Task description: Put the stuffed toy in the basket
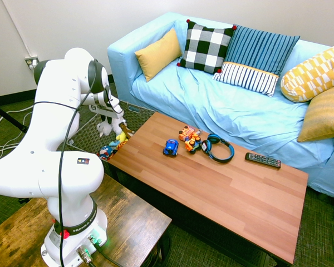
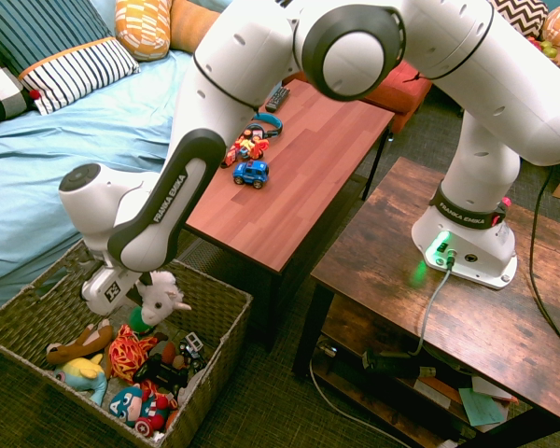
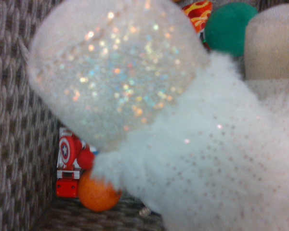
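White plush toy animal (image 2: 159,299) hangs pinched in the hand (image 2: 146,281), inside the woven grey-brown basket (image 2: 228,343); its fluffy limbs could snag on the fingers at release, or an early sideways swing could drape it over the rim.

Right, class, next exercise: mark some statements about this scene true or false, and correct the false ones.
1. The small blue toy car stands on the long wooden coffee table. True.
2. The slim black remote control lies on the light-blue covered sofa. False: it lies on the coffee table.
3. The jaws are closed on the white fluffy plush toy. True.
4. The large dark woven basket is empty. False: several toys lie in it, including a yellow-and-blue soft toy.
5. The black-and-white checked cushion is on the sofa. True.
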Robot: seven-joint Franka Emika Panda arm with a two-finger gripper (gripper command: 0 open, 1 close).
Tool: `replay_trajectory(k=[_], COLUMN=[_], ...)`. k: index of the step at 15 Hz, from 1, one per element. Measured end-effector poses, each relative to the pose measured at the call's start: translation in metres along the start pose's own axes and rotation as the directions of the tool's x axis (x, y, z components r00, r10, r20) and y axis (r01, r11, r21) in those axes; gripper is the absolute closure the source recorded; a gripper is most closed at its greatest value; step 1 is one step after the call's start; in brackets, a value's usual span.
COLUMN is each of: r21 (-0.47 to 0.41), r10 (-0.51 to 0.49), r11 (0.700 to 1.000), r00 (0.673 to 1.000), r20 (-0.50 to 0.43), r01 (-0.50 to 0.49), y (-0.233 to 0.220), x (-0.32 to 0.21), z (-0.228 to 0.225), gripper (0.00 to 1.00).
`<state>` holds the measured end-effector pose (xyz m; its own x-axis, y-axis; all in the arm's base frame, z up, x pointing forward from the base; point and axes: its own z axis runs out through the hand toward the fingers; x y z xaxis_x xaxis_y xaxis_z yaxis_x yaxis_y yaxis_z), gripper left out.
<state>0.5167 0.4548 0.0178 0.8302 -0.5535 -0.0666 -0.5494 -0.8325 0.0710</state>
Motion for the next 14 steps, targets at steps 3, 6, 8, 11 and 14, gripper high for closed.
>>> replay_trajectory(k=[3,6,8,11,14], r21=[0.011,0.018,0.019,0.012,0.017], r10=[0.009,0.014,0.014,0.015,0.018], r11=[1.000,1.000,1.000,1.000,1.000], r00=[1.000,1.000,1.000,1.000,1.000], r20=[0.009,0.010,0.007,-0.001,-0.007], r01=[-0.009,-0.014,-0.014,-0.015,-0.018], y=[-0.016,-0.027,-0.033,-0.039,-0.045], x=[0.003,0.007,0.009,0.011,0.004], z=[0.009,0.009,0.009,0.012,0.011], gripper=[0.00,0.00,0.00,0.00,0.00])
